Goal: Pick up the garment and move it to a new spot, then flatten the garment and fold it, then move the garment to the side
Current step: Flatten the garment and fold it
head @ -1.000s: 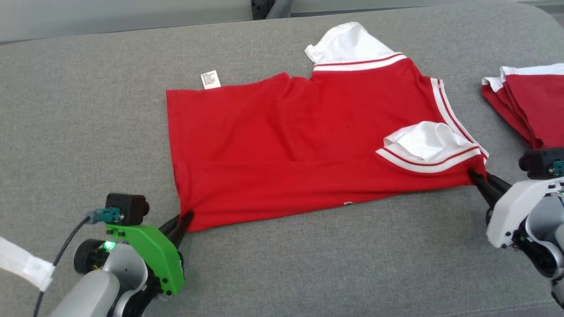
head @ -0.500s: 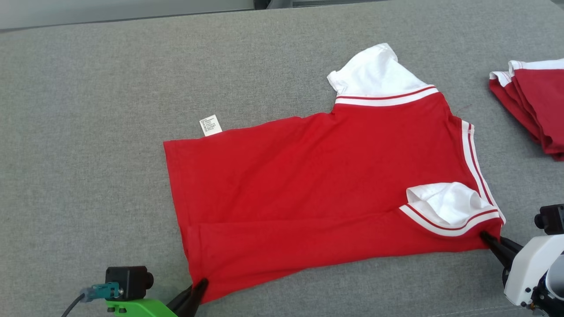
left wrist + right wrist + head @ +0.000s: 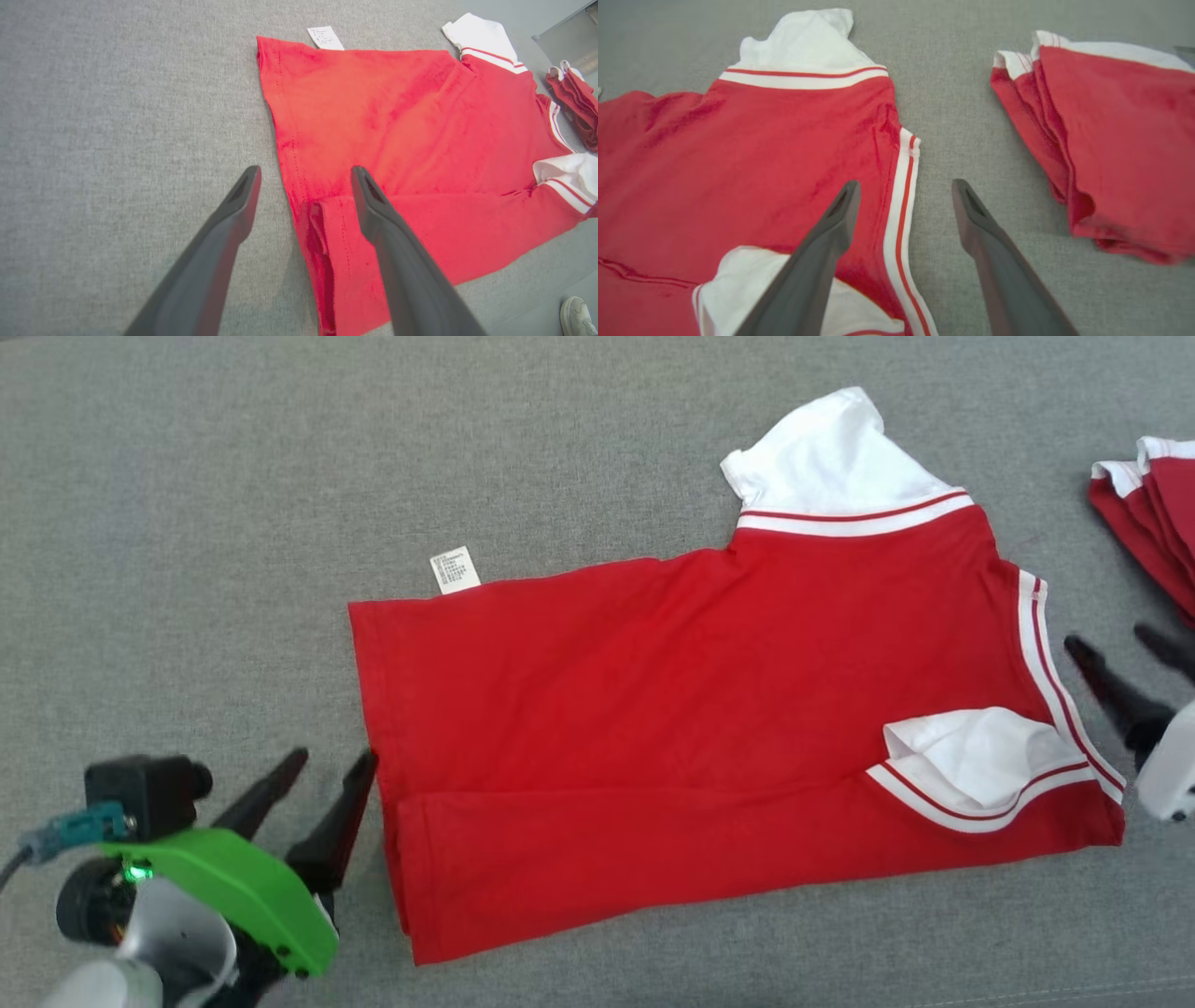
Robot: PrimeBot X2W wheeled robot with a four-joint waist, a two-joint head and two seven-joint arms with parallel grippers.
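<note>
"Head view first: where's the shirt?"

"I have the red T-shirt [image 3: 672,709] spread flat across the middle of the frame on the grey padded surface [image 3: 187,523], with its lower edge folded up over itself. Nothing is gripping it."

"And your hands?"

"My left gripper [image 3: 333,756], lower left, has its fingers spread wide and empty, tips just beside the shirt's left hem. In the left wrist view one finger is over red cloth and the other over grey; I cannot tell whether either touches. My right gripper [image 3: 1107,637], at the right edge, is also spread and empty, just beside the shirt's striped trim."

"Count it for me."

"One spread shirt with two white sleeves, the upper sleeve [image 3: 831,453] and the lower sleeve [image 3: 971,756]. One care label [image 3: 455,569] at its upper edge. One stack of folded red garments [image 3: 1153,513] at the upper right, apart from the shirt."
</note>
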